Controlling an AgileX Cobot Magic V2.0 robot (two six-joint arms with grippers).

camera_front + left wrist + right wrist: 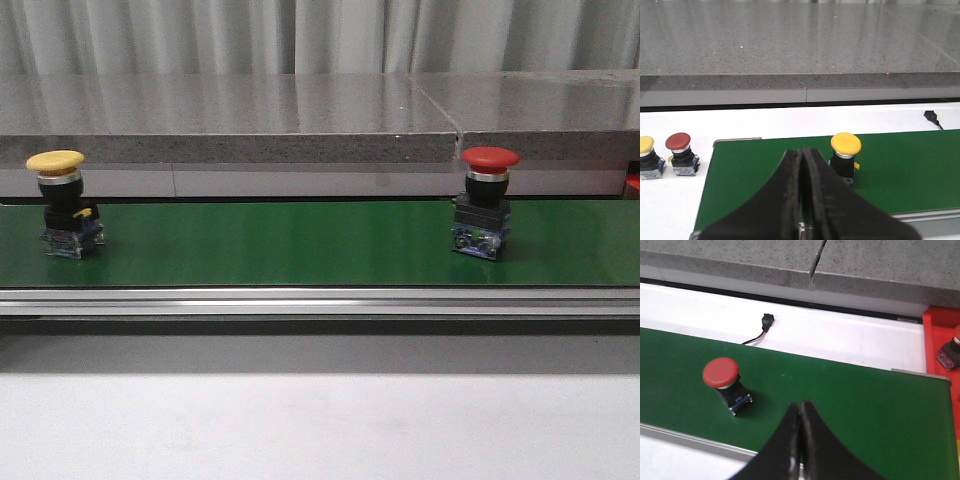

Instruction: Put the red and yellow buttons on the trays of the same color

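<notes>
A yellow button (pixel 60 205) stands upright at the left end of the green belt (pixel 300 245), and a red button (pixel 487 205) stands toward its right end. In the left wrist view my left gripper (pixel 802 150) is shut and empty, just short of the yellow button (pixel 845 155) and slightly to one side of it. My right gripper (pixel 801 404) is shut and empty too, over the belt and apart from the red button (pixel 722 382). The red tray (pixel 940 325) lies past the belt's end. Only the edge of a yellow tray is in view.
A second yellow button (pixel 646 157) and a second red button (pixel 680 154) sit on the white table beside the belt's end. Another red button (pixel 952 347) rests in the red tray. A black cable (pixel 762 327) lies behind the belt. A grey stone ledge (pixel 230 120) runs along the back.
</notes>
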